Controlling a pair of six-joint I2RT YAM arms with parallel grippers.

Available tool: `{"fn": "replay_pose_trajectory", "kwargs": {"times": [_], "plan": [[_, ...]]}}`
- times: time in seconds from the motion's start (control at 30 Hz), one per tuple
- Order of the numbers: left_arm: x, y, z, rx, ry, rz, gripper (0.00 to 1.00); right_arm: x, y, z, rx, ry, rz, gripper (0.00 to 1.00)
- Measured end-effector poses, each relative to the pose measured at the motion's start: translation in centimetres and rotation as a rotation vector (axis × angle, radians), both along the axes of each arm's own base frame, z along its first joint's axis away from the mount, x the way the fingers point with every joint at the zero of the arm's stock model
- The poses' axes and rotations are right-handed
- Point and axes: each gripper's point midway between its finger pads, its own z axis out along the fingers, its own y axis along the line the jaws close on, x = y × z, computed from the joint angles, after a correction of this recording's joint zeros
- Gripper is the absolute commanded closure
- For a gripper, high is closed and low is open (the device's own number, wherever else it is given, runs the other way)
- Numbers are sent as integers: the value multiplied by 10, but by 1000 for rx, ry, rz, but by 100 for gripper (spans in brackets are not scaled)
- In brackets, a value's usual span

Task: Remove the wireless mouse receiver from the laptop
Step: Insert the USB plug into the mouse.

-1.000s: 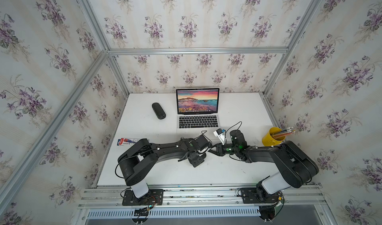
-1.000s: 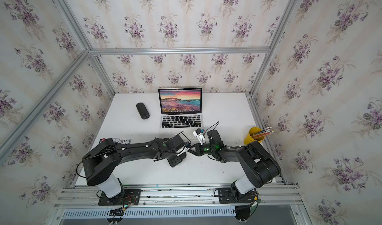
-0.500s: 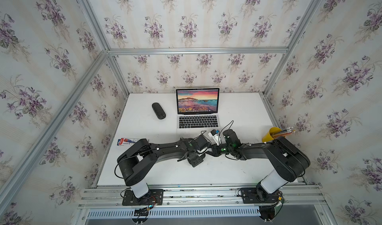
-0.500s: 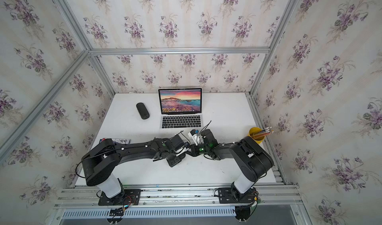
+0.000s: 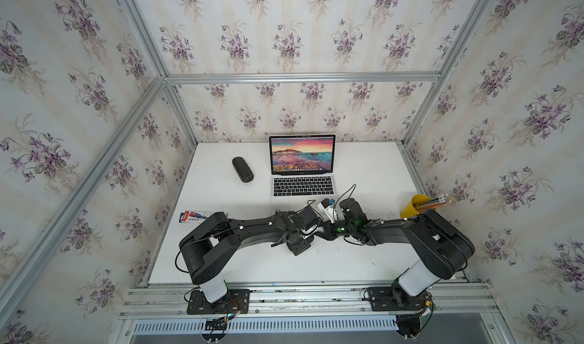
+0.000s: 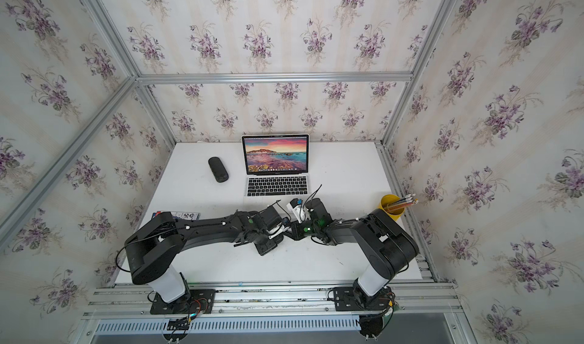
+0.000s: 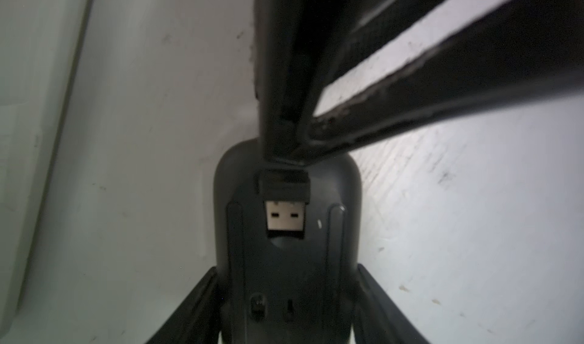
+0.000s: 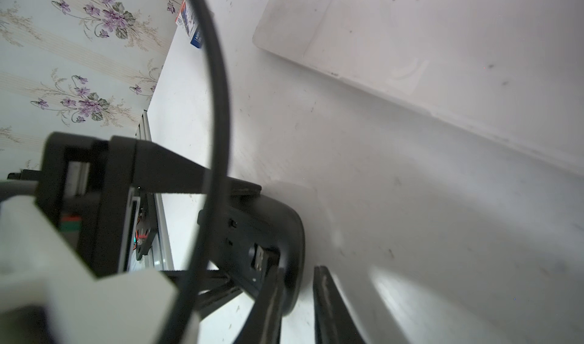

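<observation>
The left tool (image 7: 287, 274) is clamped on the sides of an upturned black mouse (image 7: 343, 193), low over the white worktop (image 5: 221, 263). The wireless mouse receiver (image 7: 286, 204) lies in a recess in the mouse's underside, out of the laptop (image 5: 302, 181). It is a stubby black cap with a short silver plug that shows two square holes. The right tool (image 8: 298, 268) has its fingers (image 8: 327, 301) a narrow gap apart and grips nothing. One fingertip rests against the receiver's cap and the other lies beyond the mouse's rounded end. Only the wrist views show the receiver; in both top views the arms hide it. Farther back, the scuffed, speckled worktop carries a yellow cup of pencils (image 5: 414, 204) and a red-and-blue packet (image 5: 194, 216) at opposite edges. Beyond them stands the open silver laptop with its sunset screen, with a black oval case (image 5: 242, 169) beside it. The cell is enclosed by purple-flowered wallpaper (image 5: 316, 35) and aluminium rails (image 5: 300, 77).
</observation>
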Motion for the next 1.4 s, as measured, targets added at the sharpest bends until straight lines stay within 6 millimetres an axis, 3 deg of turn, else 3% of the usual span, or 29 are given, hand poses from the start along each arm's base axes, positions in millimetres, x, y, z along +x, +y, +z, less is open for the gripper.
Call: {"fn": "replay_pose_trajectory", "kwargs": {"times": [0.53,1.4], "plan": [[0,0,1,-21,-15,0,36,0,3,12,137,64,18,78],[3,-8,-2,-26,3,7,35,5,8,7,178,86,7,86]]}}
